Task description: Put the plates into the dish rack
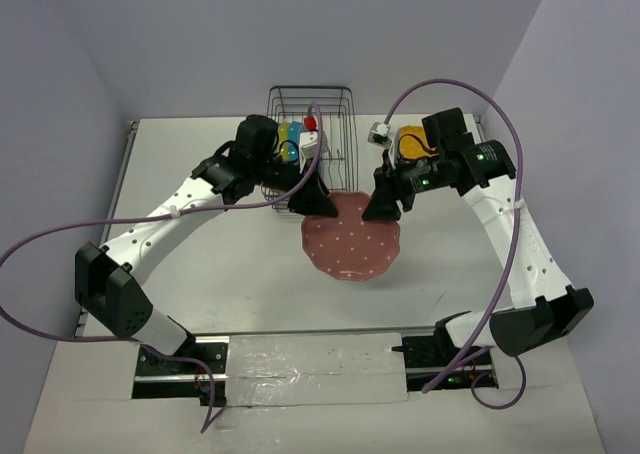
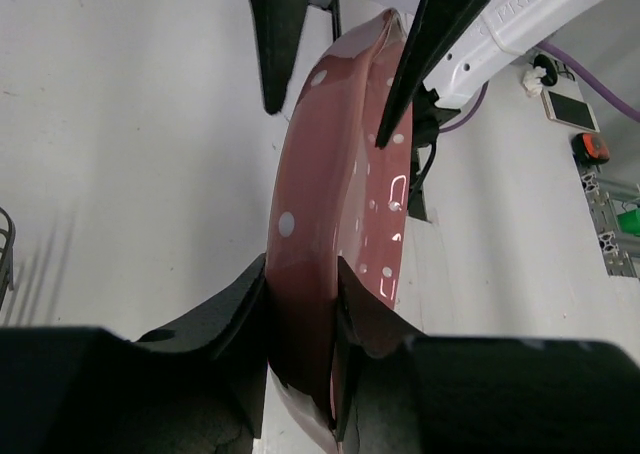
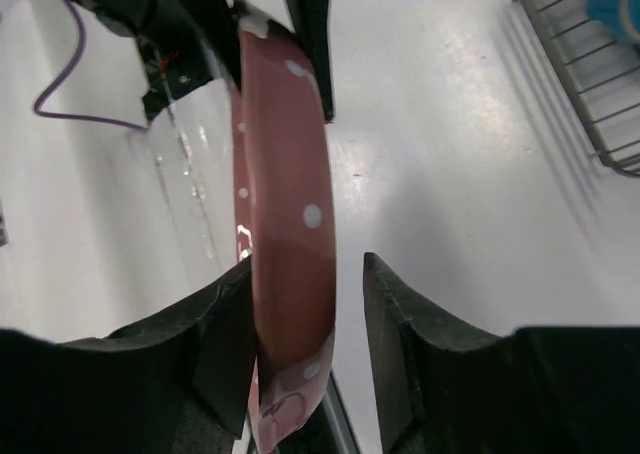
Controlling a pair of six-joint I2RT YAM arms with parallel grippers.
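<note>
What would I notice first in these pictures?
A big pink plate with white dots over the middle of the table, the left pincer clamped on one edge and the right pincer open around the other. Behind it stands the black wire dish rack with blue and yellow plates inside.
</note>
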